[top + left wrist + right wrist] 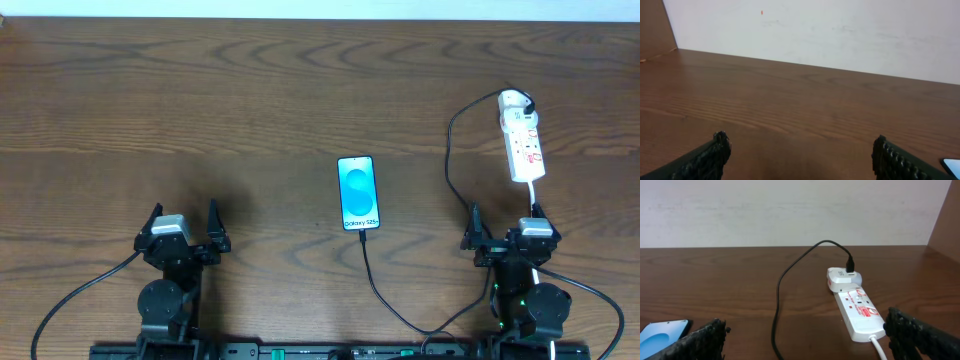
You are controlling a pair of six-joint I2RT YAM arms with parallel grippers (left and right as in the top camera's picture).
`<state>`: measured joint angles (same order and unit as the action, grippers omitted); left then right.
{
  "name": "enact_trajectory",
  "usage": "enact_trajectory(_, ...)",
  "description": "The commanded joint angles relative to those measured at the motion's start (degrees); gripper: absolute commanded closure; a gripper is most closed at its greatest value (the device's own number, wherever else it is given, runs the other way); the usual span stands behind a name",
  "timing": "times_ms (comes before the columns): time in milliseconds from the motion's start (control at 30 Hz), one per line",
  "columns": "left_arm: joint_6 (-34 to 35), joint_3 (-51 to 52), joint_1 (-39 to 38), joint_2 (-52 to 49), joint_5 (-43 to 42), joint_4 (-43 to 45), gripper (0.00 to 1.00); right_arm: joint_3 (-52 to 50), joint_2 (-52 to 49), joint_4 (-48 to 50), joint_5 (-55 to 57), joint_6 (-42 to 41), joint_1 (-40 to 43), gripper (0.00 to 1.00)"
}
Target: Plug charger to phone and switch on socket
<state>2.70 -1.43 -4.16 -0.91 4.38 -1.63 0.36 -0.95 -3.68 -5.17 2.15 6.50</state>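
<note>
Currently on your counter [250,100]:
1. Phone [359,192]: lies flat near the centre, screen up and lit.
2. Socket [523,140]: white strip with red marks, on the far right side. Its white cord [878,347] trails from the near end.
3. Charger [374,285]: thin black cable. Its tip meets the phone's near short edge, though you cannot tell whether it is seated. The other end enters a white adapter [842,278] at the socket's far end.
4. Left fingers [707,159]: spread apart, holding nothing, over bare wood well left of the phone.
5. Right fingers [920,336]: spread apart, holding nothing, just short of the socket.
</note>
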Motion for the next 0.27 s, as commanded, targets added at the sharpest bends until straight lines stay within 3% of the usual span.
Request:
enact_trajectory(0,-0.76,1.2,0.13,0.24,0.55,-2.01,0.08,-0.04,0.66,-0.35,0.5,0.7,0.04,0.01)
enact_trajectory(233,-0.76,1.2,0.13,0.24,0.52,-2.01,0.08,-0.04,0.66,-0.35,0.5,0.7,0.04,0.01)
